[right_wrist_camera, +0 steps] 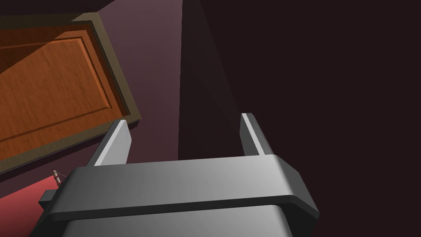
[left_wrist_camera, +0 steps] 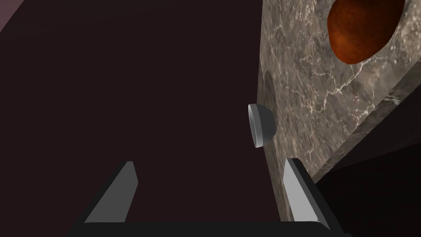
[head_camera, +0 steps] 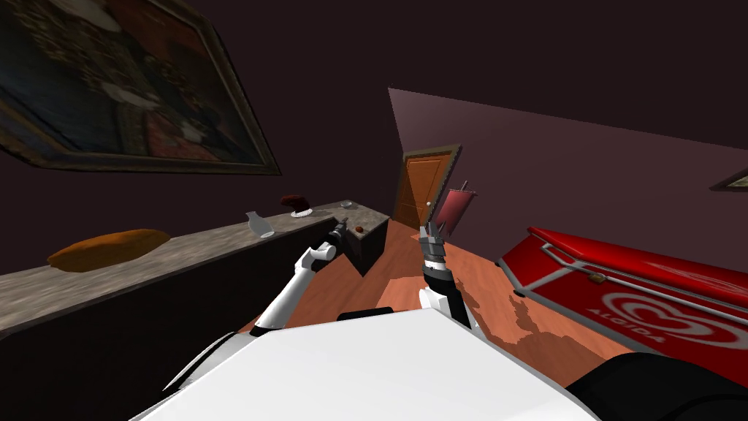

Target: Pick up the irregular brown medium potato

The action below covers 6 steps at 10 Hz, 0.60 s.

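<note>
Here, the marble counter runs along the wall on the robot's left and stops at a square corner just short of the door. A red chest lies on the right. Between chest and counter you have a lane of wood floor that runs open to the door.

On the counter's far end sits the potato, reddish brown and lumpy. The left wrist view puts the potato close to the end edge, with bare marble around it. A small grey bowl stands farther back on the same end, well apart from the potato. Back along the top you can see a plate with a dark red lump on it.

The left gripper hangs in front of the counter's dark face near the corner, just beside the potato and not touching it. Its fingers stand apart with nothing between them.

The right gripper is raised over the floor lane, its blades likewise spread and empty, facing the door.
</note>
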Tool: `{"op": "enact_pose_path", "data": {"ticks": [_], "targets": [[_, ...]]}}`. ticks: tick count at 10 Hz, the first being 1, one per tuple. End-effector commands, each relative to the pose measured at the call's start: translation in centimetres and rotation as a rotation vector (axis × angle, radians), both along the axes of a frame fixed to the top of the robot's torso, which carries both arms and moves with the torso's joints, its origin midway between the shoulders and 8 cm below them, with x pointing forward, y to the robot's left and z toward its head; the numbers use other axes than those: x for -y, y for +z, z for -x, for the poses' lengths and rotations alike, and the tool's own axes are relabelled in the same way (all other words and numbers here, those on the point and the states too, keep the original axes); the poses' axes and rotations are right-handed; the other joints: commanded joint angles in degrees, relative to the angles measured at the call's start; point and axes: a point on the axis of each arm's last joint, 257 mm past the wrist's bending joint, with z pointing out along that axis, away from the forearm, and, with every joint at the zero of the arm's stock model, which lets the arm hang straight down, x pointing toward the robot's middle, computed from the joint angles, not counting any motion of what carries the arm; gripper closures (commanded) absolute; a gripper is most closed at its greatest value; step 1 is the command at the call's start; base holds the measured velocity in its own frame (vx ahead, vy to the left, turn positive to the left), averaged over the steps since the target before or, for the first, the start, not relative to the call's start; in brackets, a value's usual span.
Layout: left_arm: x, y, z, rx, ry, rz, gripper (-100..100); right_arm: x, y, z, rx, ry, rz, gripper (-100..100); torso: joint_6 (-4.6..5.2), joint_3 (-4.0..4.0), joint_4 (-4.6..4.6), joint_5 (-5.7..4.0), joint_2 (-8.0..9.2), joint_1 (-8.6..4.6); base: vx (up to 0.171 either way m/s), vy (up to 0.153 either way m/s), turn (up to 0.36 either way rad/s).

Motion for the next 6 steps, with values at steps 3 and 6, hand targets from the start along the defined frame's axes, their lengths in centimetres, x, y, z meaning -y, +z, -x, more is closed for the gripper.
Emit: {"op": "enact_pose_path", "data": {"ticks": [3,6], "targets": [[0.5,-1.9,-1.5,-0.076,-0.015,-0.023,-100,0.0,0.0,0.0,0.0,0.0,0.0,0,0.0,-0.01,-0.01,0.0,-0.02,-0.01,-0.004,0.027,-0.036],[1.7,-3.3,-3.1,-0.168,-0.045,-0.051,-100,0.0,0.0,0.0,0.0,0.0,0.0,0,-0.01,-0.01,-0.01,-0.01,-0.02,-0.04,-0.004,0.026,-0.063]]}}
